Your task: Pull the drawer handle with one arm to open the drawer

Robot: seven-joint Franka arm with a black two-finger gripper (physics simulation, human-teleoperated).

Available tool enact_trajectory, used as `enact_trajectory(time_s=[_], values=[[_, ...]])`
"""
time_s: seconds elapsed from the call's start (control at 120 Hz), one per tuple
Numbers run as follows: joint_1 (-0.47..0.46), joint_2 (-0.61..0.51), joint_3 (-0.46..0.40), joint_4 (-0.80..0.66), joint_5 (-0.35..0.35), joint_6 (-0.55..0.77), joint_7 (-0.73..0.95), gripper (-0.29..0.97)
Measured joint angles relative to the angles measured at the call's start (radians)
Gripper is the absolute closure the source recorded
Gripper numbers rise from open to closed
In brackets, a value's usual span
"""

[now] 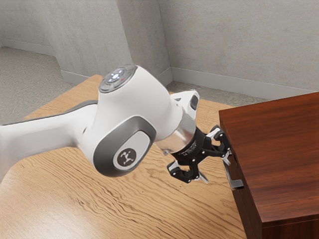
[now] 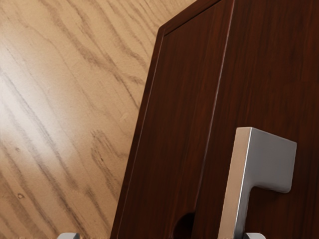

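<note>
One white Franka arm (image 1: pixel 129 129) reaches in from the left edge of the exterior frame, its large rounded joint nearest the camera at centre. Just past it, right of centre, the black two-finger gripper (image 1: pixel 214 167) stands wide open with nothing clamped between its fingers. One finger is raised and the other sits lower, toward the tabletop. The tips sit at the grey metal drawer handle (image 1: pixel 232 173), a straight bar with bent ends. The handle is mounted on the front face of a dark red-brown wooden cabinet (image 1: pixel 279 149), which takes up the right side and lower right corner of the frame. In the wrist view, the handle's squared end juts out from the wood. Two pale fingertips (image 2: pixel 68 236) show well apart there, and the handle's bar runs just inside one of them. Whether that pad touches the bar cannot be told. Cabinet and arm share a light wood-grain table (image 1: pixel 99 199). Beyond it, at upper left, lies grey floor (image 1: pixel 25 74), backed by pale grey walls (image 1: pixel 239 40) across the top.
</note>
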Motion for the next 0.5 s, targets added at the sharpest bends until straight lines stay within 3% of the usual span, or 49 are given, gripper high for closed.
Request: enact_trajectory(time_s=[0.5], values=[[0.001,0.009,0.000,-0.012,0.001,0.015,-0.006,0.32]])
